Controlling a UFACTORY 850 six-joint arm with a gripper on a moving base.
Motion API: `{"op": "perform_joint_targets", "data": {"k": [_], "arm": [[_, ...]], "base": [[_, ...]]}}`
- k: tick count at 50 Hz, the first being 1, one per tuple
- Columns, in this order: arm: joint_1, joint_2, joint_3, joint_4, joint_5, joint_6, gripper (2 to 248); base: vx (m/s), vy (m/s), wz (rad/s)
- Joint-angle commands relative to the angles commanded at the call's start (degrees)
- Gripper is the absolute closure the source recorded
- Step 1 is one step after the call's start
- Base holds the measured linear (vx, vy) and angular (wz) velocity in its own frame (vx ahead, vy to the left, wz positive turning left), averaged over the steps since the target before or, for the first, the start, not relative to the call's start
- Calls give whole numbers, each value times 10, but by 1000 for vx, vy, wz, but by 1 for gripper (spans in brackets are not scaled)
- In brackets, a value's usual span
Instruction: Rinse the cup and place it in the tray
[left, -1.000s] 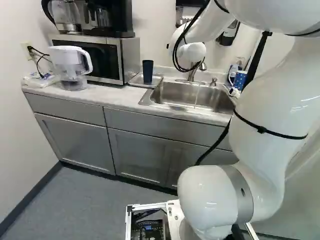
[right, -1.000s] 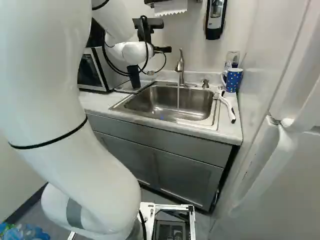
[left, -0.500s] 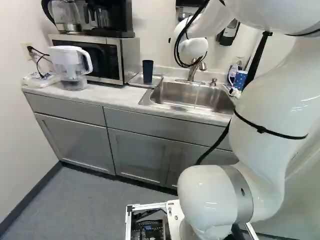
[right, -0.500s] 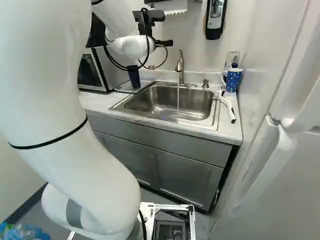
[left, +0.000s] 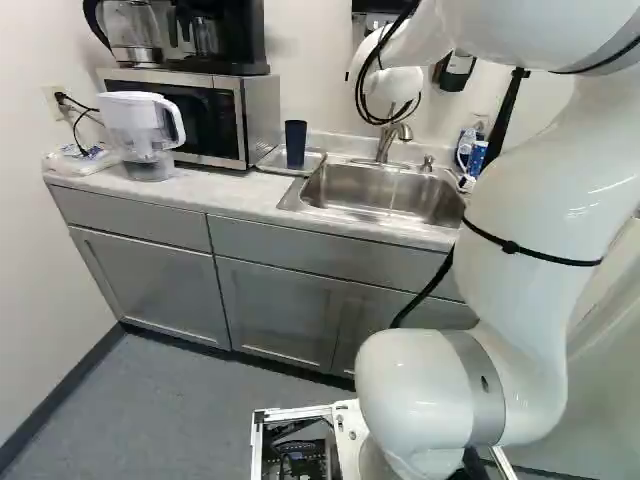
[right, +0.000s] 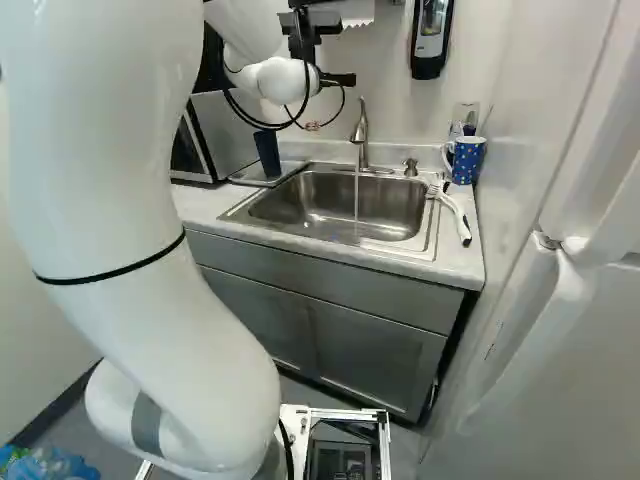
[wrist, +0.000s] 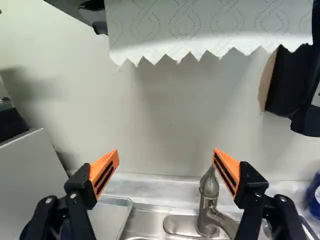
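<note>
In the right base view my gripper (right: 338, 79) hangs above and behind the left part of the sink, left of the faucet (right: 360, 132). The wrist view shows the gripper (wrist: 165, 152) open, its orange-padded fingers wide apart with nothing held; the faucet stands beyond and below one finger. A dark blue cup (left: 295, 143) stands upright on the metal tray (left: 314, 163) left of the sink, apart from the gripper. In the wrist view part of the tray (wrist: 107, 218) shows beyond the other finger. A thin water stream (right: 356, 200) falls into the sink (right: 300, 202).
The microwave (left: 240, 115) and a water pitcher (left: 142, 130) are left of the tray. A polka-dot mug (right: 467, 160) and a white-handled brush (right: 458, 215) lie right of the sink. Paper towel (wrist: 210, 27) hangs above the gripper; a wall dispenser (right: 431, 40) is near it.
My arm has swung a little to the right and the gripper has risen slightly, still open. Cup and tray have stayed in place, and so has the base.
</note>
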Motion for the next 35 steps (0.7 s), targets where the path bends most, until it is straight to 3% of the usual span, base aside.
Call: {"op": "perform_joint_targets", "data": {"k": [35], "arm": [[-13, -14, -56, 0, -113, 0, 3]], "base": [[0, 0, 0]]}}
